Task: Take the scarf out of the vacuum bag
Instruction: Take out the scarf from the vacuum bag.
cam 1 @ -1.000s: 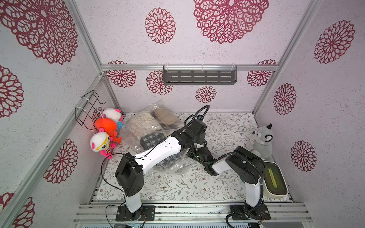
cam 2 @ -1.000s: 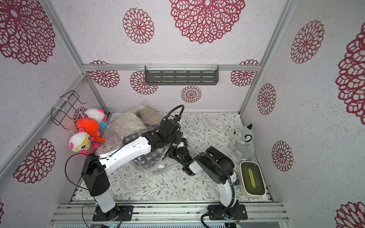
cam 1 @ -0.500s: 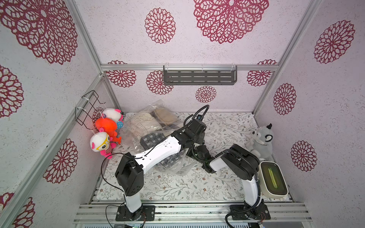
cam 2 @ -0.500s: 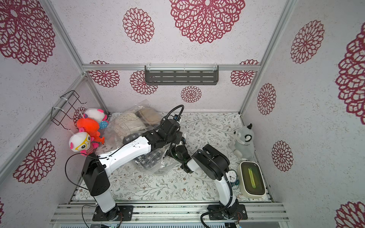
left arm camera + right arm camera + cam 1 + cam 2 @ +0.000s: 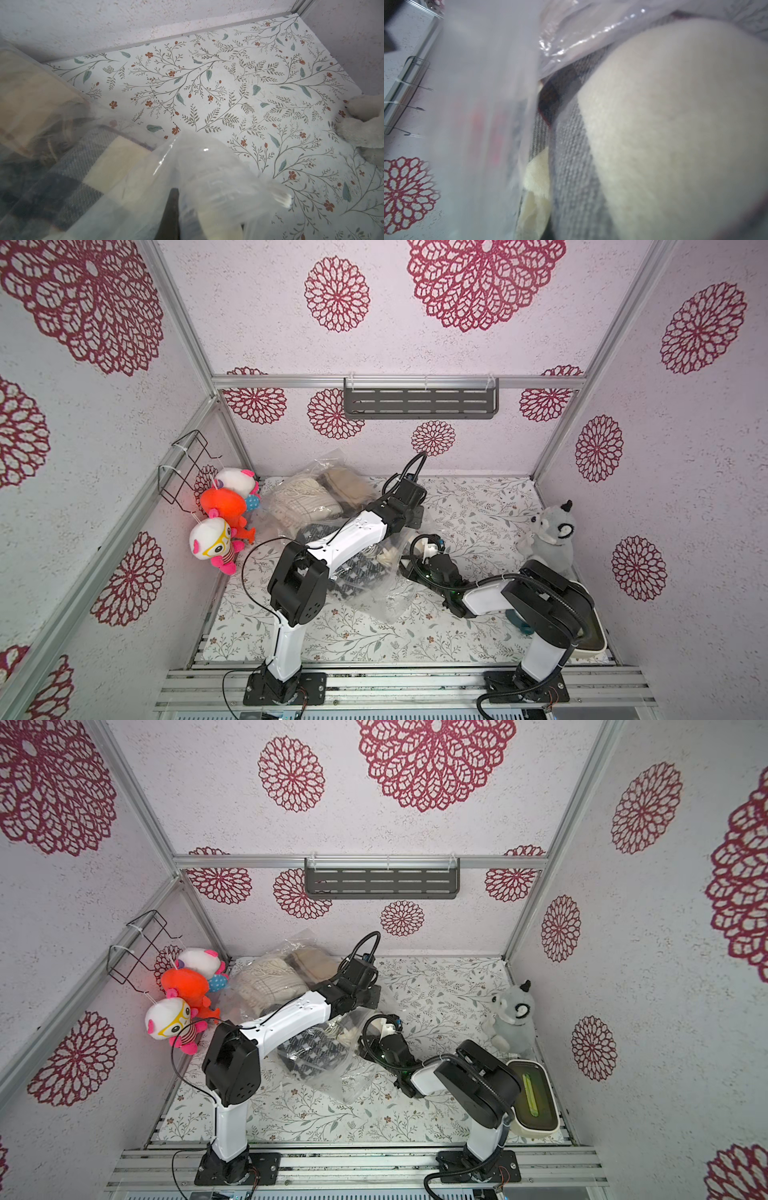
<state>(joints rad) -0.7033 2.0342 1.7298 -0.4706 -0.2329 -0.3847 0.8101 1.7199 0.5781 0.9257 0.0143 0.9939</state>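
The vacuum bag (image 5: 390, 597) lies crumpled on the floral floor left of centre and shows in both top views. Inside it lies the scarf (image 5: 353, 576), dark checked with cream patches and a white fringe. My left gripper (image 5: 411, 524) reaches over the bag's far side. In the left wrist view its dark finger (image 5: 172, 207) is wrapped in bag film (image 5: 207, 166), shut on it, beside the scarf (image 5: 93, 166). My right gripper (image 5: 403, 564) is pushed into the bag's mouth at the fringe. The scarf (image 5: 675, 124) fills the right wrist view under the plastic (image 5: 483, 83), hiding the jaws, which seem shut on the scarf.
A cream knit (image 5: 303, 497) and a beige cloth (image 5: 349, 485) also sit in the bag. Plush toys (image 5: 220, 506) and a wire basket (image 5: 187, 464) hang on the left wall. A grey plush (image 5: 552, 535) and a white bin (image 5: 534, 1094) stand at the right.
My right gripper has gone from open to shut inside the bag's mouth, and its elbow has shifted. The left arm has moved sideways and down.
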